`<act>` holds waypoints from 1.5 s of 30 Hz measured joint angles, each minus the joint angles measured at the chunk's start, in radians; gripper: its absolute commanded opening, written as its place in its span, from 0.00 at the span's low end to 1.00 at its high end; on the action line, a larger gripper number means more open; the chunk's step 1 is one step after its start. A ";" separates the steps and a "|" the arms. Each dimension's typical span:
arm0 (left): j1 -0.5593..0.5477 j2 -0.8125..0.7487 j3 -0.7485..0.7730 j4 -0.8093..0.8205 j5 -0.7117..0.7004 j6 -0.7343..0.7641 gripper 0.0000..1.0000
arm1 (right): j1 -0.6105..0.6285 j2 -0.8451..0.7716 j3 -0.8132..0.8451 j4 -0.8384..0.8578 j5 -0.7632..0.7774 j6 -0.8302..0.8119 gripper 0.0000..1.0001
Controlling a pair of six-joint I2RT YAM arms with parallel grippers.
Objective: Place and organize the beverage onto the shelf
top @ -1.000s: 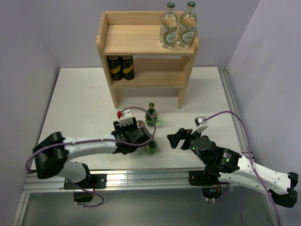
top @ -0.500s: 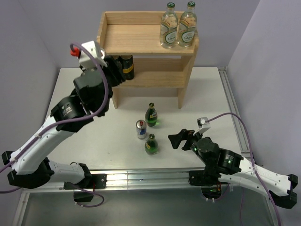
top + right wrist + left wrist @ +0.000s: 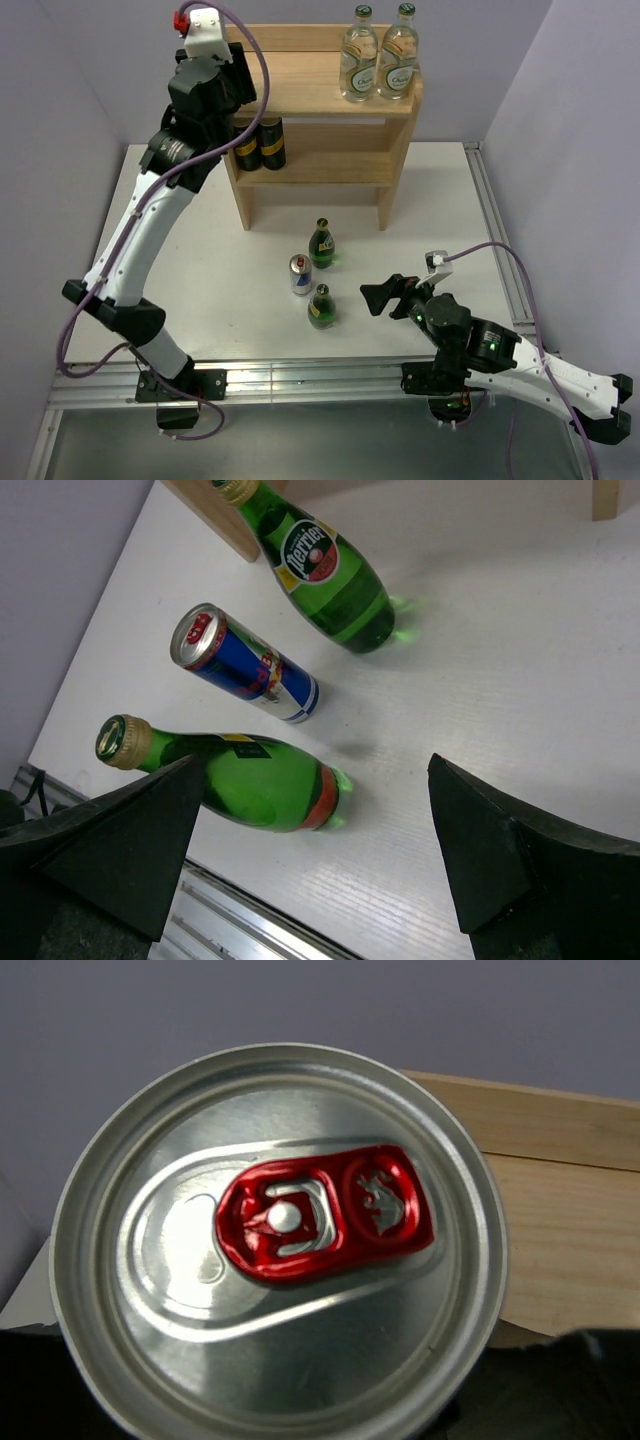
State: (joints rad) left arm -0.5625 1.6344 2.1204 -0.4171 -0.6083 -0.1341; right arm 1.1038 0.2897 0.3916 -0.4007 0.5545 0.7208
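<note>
A silver can top with a red tab (image 3: pixel 280 1240) fills the left wrist view, and my left gripper (image 3: pixel 238 90) is shut on this can, raised at the left end of the wooden shelf (image 3: pixel 300 85). Its fingers are hidden. Two clear bottles (image 3: pixel 378 55) stand on the top tier's right. On the table stand a silver-and-blue can (image 3: pixel 300 274) and two green bottles (image 3: pixel 321 244) (image 3: pixel 320 306). My right gripper (image 3: pixel 383 295) hangs open just right of the nearer green bottle (image 3: pixel 250 780), touching nothing.
Two dark cans with yellow labels (image 3: pixel 258 143) stand at the left of the lower tier. The top tier's plank (image 3: pixel 570 1220) shows right of the held can. Grey walls close in the table on both sides, and a metal rail (image 3: pixel 300 375) runs along the near edge.
My left arm has swung from the table by the drinks up to the left end of the shelf's top tier. The right gripper has barely shifted.
</note>
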 measured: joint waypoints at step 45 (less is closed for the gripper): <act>0.041 0.167 0.037 0.166 0.108 0.037 0.99 | 0.000 0.010 -0.008 -0.002 0.006 0.000 1.00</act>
State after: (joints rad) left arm -0.5213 1.8011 2.1578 -0.2508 -0.4999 -0.0975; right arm 1.1038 0.2996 0.3840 -0.4023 0.5606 0.7208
